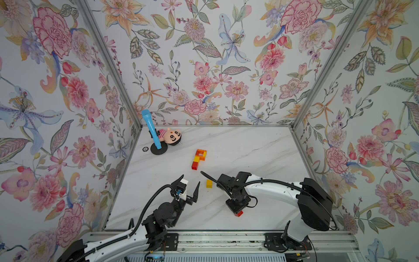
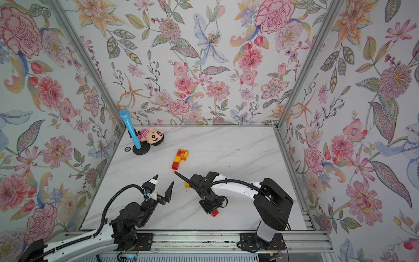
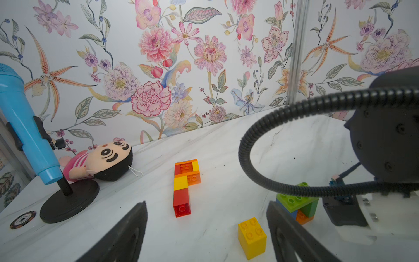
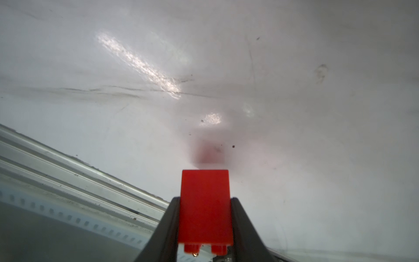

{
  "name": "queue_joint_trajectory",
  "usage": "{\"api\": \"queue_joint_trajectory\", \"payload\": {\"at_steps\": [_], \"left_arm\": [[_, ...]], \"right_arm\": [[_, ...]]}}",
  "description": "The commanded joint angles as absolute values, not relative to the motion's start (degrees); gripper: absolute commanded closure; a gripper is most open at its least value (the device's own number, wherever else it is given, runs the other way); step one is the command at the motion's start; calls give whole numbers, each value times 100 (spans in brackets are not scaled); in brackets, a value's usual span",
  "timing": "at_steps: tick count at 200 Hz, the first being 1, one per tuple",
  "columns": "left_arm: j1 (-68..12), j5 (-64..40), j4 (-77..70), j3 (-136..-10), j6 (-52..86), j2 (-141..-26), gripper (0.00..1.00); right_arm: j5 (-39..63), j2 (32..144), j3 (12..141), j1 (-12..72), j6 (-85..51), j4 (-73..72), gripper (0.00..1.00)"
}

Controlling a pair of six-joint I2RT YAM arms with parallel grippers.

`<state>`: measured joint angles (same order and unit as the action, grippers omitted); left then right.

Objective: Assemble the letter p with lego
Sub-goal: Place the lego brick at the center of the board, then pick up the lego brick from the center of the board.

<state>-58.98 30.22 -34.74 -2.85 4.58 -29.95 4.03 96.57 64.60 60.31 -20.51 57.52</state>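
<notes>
- The right gripper [image 4: 205, 199] has its two black fingers squeezed on the flat sides of a smooth red plastic brick [image 4: 205, 211]. The brick's round bumps point back at the wrist.
- In a top view, that red plastic brick [image 1: 238, 214] is near the front metal rail [image 1: 215, 243], well apart from the other bricks.
- The left gripper [image 1: 189, 183] has its pointy black fingers spread wide. Nothing is between them.
- A flat letter shape [image 1: 199, 158] made of shiny orange, yellow and red bricks lies in the middle of the white marble table [image 1: 249, 147]. It has a square top part and a straight leg below.
- A chunky yellow brick [image 3: 252, 237] with four round bumps on top stands alone. It is near the left gripper's open fingers and not far from the leg of the letter shape.
- In the left wrist view, a small stack [image 3: 292, 200] of green, blue and orange bricks stands behind the yellow brick. A ribbed black hose [image 3: 247, 140] hides part of it.
- A soft plush doll [image 1: 169, 137] with a black-haired head lies in the far left corner. It is right beside the round black stand of a blue toy microphone [image 1: 150, 129].
- The walls [image 1: 204, 56] are covered in a flower print.
</notes>
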Motion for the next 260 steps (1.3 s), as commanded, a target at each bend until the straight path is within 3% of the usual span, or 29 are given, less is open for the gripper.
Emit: {"api": "queue_joint_trajectory", "payload": {"at_steps": [1, 33, 63, 106, 183, 230, 260], "left_arm": [[-5829, 3023, -3328, -201, 519, -2836, 14], [-5821, 3084, -3233, -167, 536, -2695, 14], [-5817, 3104, -3230, -145, 545, -2693, 14], [-5801, 3103, -3269, -153, 562, -2803, 13], [-5731, 3085, -3289, -145, 684, -2865, 11], [-5684, 3407, -3223, -114, 892, -2910, 8], [-5239, 3264, -2987, -191, 1545, -3312, 5]], "right_arm": [[352, 9855, 6666, 6078, -1774, 5953, 78], [286, 10019, 6744, 6092, -1682, 5883, 72], [193, 10007, 6828, 6135, -1669, 5795, 55], [104, 9772, 6776, 6166, -1786, 5671, 40], [105, 9561, 6343, 6222, -2144, 5191, 42], [0, 9694, 6223, 6218, -2257, 5199, 51], [-12, 9762, 6223, 6216, -2294, 5171, 59]]}}
